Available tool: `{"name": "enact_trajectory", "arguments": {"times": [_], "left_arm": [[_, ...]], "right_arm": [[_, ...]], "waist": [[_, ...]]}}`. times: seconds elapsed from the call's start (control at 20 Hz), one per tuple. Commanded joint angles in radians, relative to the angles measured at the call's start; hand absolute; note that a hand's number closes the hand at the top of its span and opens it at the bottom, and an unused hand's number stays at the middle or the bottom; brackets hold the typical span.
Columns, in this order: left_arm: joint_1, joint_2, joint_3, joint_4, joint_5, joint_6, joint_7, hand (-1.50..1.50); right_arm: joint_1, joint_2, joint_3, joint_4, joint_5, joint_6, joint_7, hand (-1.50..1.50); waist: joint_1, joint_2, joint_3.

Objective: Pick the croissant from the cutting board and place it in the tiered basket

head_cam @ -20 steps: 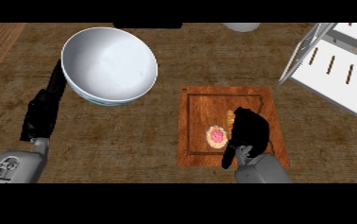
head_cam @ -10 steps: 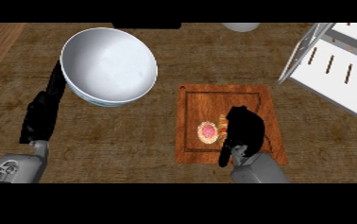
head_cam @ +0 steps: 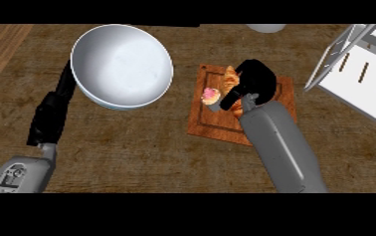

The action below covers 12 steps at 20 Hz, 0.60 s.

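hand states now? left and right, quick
Left hand: open, holding nothing, resting at the view's left.
Right hand: over the croissant on the cutting board; open or closed cannot be told.

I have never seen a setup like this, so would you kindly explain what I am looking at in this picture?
This is one view, taken as from a humanoid robot's head, looking steeply down at a wooden counter. The two grey forearms coming in from below are its own, each ending in a black hand. The left hand rests open at the left, beside a large white bowl. The right hand is over a cutting board, fingers curled round a croissant that it largely hides. A small pink item lies beside it on the board. The white frame at the right edge is the tiered basket.
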Motion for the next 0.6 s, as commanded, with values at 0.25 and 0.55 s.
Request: {"name": "enact_trajectory", "arguments": {"times": [0.25,0.55], "left_arm": [[0.006,0.017,0.024,0.030,0.005,-0.025,-0.017,0.00],[0.000,0.007,0.047,0.039,0.008,-0.022,-0.007,0.00]], "right_arm": [[-0.294,-0.019,-0.105,0.081,0.225,-0.347,0.084,1.50],[-0.404,-0.084,-0.143,0.112,0.360,-0.363,0.088,1.50]], "waist": [[-0.014,-0.008,-0.002],[-0.038,-0.012,-0.002]]}}
